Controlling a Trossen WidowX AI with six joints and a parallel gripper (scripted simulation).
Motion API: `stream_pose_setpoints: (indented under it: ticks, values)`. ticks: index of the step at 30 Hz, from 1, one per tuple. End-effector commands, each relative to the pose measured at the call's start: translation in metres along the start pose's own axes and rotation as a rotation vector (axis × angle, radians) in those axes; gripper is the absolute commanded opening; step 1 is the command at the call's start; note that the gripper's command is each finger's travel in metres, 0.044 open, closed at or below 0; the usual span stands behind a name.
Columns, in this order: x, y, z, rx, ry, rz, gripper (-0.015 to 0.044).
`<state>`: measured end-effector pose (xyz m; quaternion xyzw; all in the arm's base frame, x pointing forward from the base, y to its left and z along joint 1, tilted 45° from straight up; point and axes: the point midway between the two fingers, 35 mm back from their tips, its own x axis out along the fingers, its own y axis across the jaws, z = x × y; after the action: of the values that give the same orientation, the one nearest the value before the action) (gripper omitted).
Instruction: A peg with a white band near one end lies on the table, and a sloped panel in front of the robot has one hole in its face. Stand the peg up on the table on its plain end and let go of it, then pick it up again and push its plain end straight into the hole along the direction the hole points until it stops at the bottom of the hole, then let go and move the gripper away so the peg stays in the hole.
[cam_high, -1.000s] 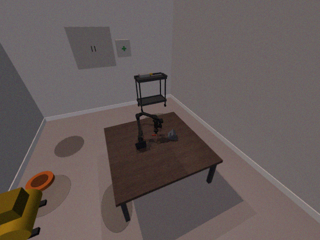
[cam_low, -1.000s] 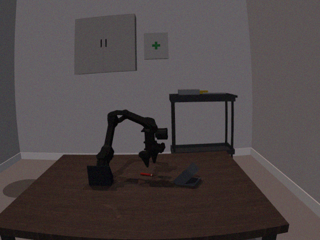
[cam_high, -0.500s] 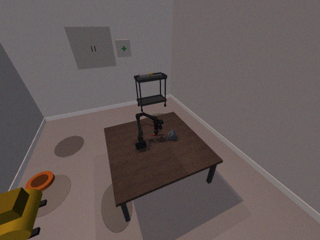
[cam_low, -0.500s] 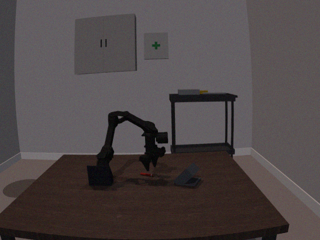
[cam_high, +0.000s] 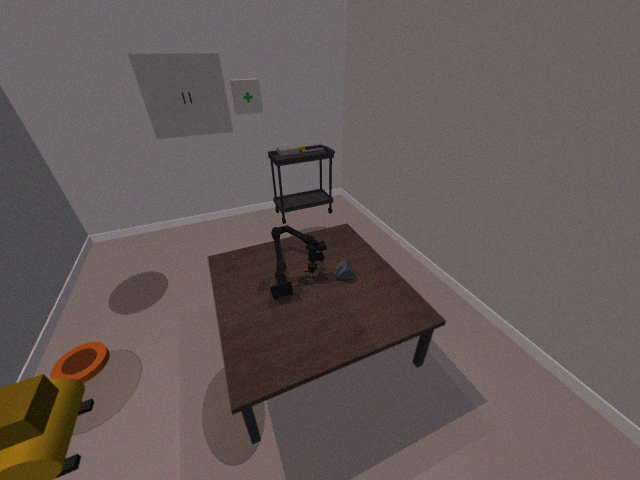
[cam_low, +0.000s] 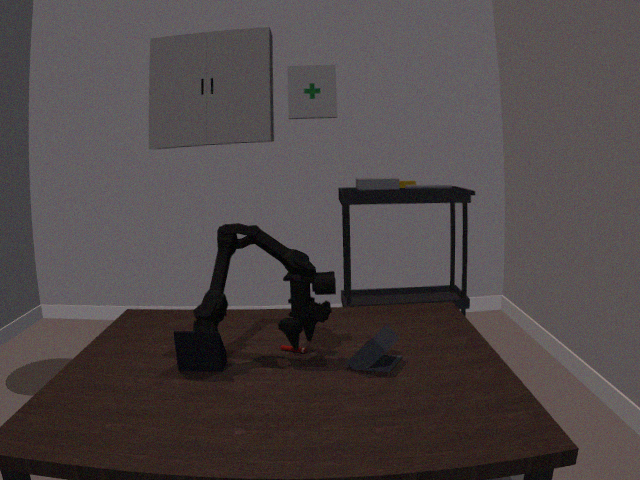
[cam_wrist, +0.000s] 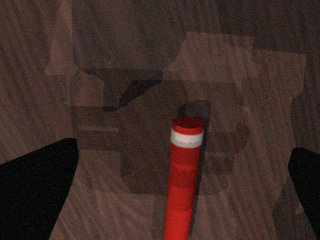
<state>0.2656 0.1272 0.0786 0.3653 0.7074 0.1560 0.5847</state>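
On the dim table (cam_low: 413, 413), we are straddling the peg (cam_wrist: 182, 187), gripper (cam_wrist: 180, 180) released; probably closing below the band at twelve o'clock.

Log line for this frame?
phase: pre-grasp | gripper: open, empty, over peg | peg: lying flat on table | panel: hole empty
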Motion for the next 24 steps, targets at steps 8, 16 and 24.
stream_pose_setpoints:
  ticks: [8, 16, 24]
  values:
    - [0.0168, -0.001, -0.0042, 0.007, 0.01, 0.004, 0.044]
    - [0.0168, -0.001, -0.0042, 0.007, 0.01, 0.004, 0.023]
    - [0.0168, -0.001, -0.0042, 0.007, 0.01, 0.004, 0.011]
